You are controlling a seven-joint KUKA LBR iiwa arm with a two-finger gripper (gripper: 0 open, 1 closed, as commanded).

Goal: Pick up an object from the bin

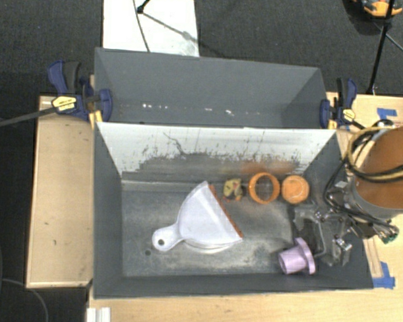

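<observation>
Soft even light, pale glare on the bin's rear wall

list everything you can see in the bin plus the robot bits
scoop: 1, white with an orange edge, middle of the floor, handle toward front left
small lump: 1, yellowish-brown, by the back wall
ring: 1, orange, right of the lump
round cap: 1, orange, right of the ring
spool-shaped piece: 1, purple, front right
bin: 1, grey metal
gripper: 1, dark, right side, beside the purple piece
arm cover: 1, orange, right edge
</observation>
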